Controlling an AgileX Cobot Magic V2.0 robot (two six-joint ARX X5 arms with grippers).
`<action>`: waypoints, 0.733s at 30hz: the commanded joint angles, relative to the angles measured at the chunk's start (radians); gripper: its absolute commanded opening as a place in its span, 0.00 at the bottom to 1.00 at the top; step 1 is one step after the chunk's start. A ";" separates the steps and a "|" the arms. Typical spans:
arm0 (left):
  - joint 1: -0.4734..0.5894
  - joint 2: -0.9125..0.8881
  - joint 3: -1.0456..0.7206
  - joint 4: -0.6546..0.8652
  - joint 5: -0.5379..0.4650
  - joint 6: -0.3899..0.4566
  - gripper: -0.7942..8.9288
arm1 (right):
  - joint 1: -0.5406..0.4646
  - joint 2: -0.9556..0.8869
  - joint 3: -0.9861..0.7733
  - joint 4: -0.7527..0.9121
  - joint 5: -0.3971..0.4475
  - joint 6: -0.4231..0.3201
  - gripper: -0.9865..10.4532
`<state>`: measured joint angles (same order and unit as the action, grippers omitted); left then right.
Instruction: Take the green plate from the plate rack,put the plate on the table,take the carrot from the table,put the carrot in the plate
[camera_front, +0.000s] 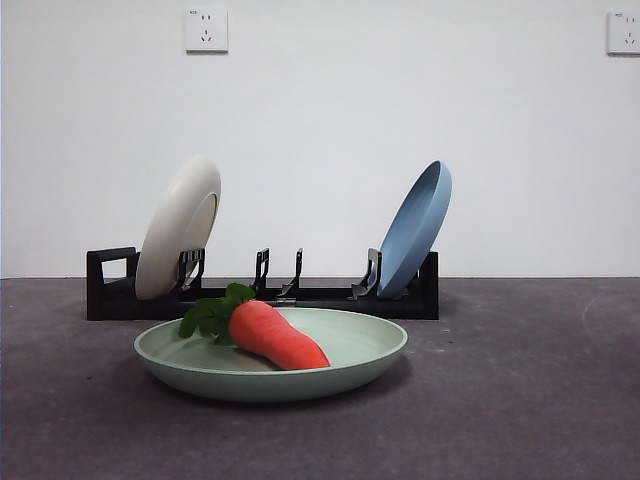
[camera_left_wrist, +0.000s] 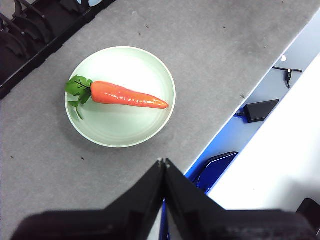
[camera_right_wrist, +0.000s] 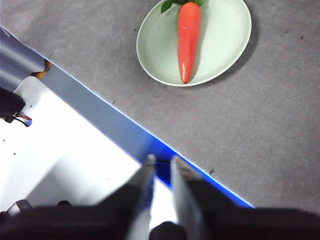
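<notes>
The green plate (camera_front: 385, 346) lies flat on the table (camera_front: 520, 400) in front of the plate rack (camera_front: 330, 298). The carrot (camera_front: 275, 335) rests inside it, leaves toward the rack's handle end. Both arms are out of the front view. In the left wrist view the plate (camera_left_wrist: 125, 127) and carrot (camera_left_wrist: 125, 95) sit well beyond my left gripper (camera_left_wrist: 162, 161), which is shut on nothing, high near the table's edge. My right gripper (camera_right_wrist: 162, 161) hovers past the table edge, its jaws slightly apart and empty, far from the plate (camera_right_wrist: 225, 30) and carrot (camera_right_wrist: 189, 35).
A cream-white plate (camera_front: 180, 225) leans in the rack near its handle end, and a blue plate (camera_front: 415, 230) leans at the other end. The rack (camera_left_wrist: 30, 45) runs along the far side. Beyond the table edge lie a black power adapter (camera_left_wrist: 257, 110) and cables.
</notes>
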<state>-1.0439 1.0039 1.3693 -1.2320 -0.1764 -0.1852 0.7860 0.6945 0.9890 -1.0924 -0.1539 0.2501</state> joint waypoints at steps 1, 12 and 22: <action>-0.003 -0.001 0.000 0.000 -0.005 -0.005 0.08 | 0.002 -0.002 -0.002 0.006 0.003 -0.005 0.09; -0.003 -0.001 0.000 0.000 -0.005 -0.005 0.08 | 0.002 -0.004 -0.002 0.006 0.003 -0.005 0.09; 0.118 -0.061 -0.003 0.212 -0.055 0.222 0.08 | 0.002 -0.004 -0.002 0.006 0.003 -0.005 0.09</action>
<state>-0.9581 0.9619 1.3682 -1.0992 -0.2218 -0.0841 0.7860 0.6933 0.9890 -1.0924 -0.1539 0.2489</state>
